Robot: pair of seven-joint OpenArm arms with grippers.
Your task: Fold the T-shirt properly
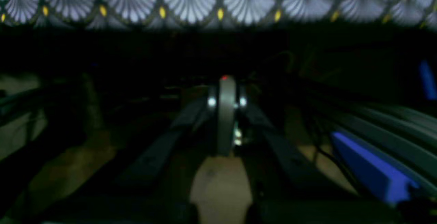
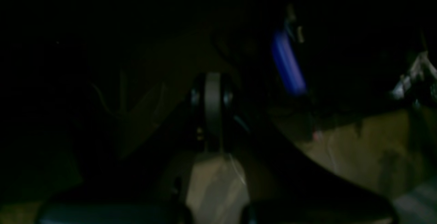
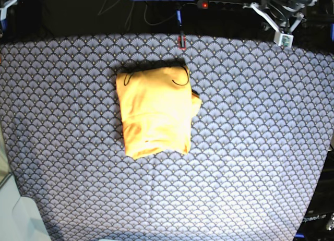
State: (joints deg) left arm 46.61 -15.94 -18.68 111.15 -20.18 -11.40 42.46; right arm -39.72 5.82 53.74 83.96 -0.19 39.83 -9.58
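Two slim jaws meet at the middle of the left wrist view, where the left gripper (image 1: 226, 114) shows its fingers pressed together with nothing between them; beyond it, along the top edge of the frame, runs a strip of the navy cloth (image 1: 218, 2) with its white fan-scale pattern, and a bright blue bar (image 1: 372, 167) lies at the lower right, while the rest is dark and blurred. The right wrist view is darker still: the right gripper (image 2: 213, 109) sits at the centre, its fingers likewise closed on nothing, with a blurred blue shape (image 2: 288, 63) at the upper right and little else that can be told. In the base view the T-shirt (image 3: 155, 111) lies folded into a compact orange-yellow block a little left of centre in the upper half of the frame, flat on the patterned cloth, with a small flap of fabric sticking out at its right edge. One arm (image 3: 279, 14) is tucked into the upper right corner and a bit of the other (image 3: 13, 3) shows at the upper left corner, both well apart from the garment. No container appears in any view.
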